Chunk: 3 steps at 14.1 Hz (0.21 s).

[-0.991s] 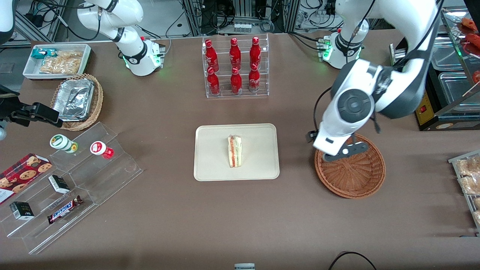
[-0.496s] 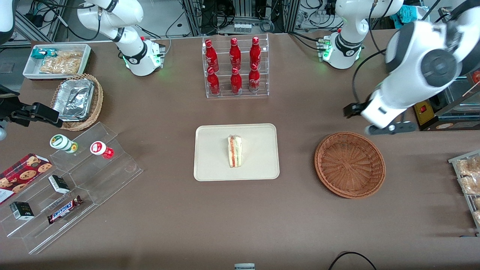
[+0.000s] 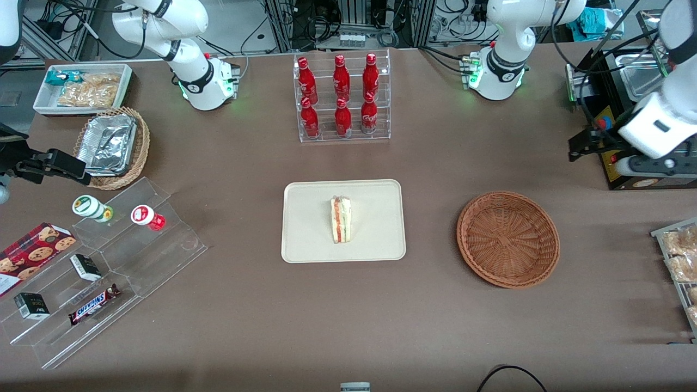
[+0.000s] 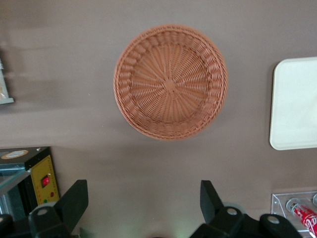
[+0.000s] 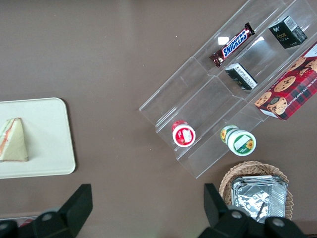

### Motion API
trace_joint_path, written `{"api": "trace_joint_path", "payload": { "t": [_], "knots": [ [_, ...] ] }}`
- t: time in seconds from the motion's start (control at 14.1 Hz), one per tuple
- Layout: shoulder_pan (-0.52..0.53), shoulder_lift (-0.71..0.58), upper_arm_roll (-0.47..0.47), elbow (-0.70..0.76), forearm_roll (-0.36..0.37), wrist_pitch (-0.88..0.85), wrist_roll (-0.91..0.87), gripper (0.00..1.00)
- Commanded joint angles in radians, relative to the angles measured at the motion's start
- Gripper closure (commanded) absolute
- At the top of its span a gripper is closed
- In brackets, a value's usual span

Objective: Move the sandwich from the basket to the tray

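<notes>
The sandwich (image 3: 341, 220), a pale wedge with a red and green edge, lies on the cream tray (image 3: 310, 218) at the table's middle; it also shows in the right wrist view as the sandwich (image 5: 12, 140) on the tray (image 5: 49, 134). The reddish-brown basket (image 3: 508, 238) stands empty beside the tray, toward the working arm's end. My gripper (image 3: 656, 165) hangs high, farther from the front camera than the basket and near the table's end. In the left wrist view the gripper (image 4: 142, 186) is open with nothing between its fingers, above bare table next to the basket (image 4: 171, 82) and the tray's corner (image 4: 297, 109).
A black box with a yellow panel (image 3: 614, 158) stands close to my gripper. A clear rack of red bottles (image 3: 342, 98) is at the back middle. An acrylic step shelf of snacks (image 3: 109, 261), a tan basket of foil trays (image 3: 111, 146) and a white bin (image 3: 81, 87) lie toward the parked arm's end.
My arm has swung away from over the basket, rising and moving toward the working arm's end of the table. The sandwich, tray and basket have not moved.
</notes>
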Motion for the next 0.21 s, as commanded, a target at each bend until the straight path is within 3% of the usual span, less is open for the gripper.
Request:
{"api": "trace_joint_path", "payload": {
  "t": [0.0, 0.14],
  "knots": [
    [-0.027, 0.053, 0.031, 0.071, -0.007, 0.0, 0.007, 0.0],
    [-0.027, 0.076, 0.031, 0.111, -0.006, -0.003, 0.0, 0.0]
  ]
}}
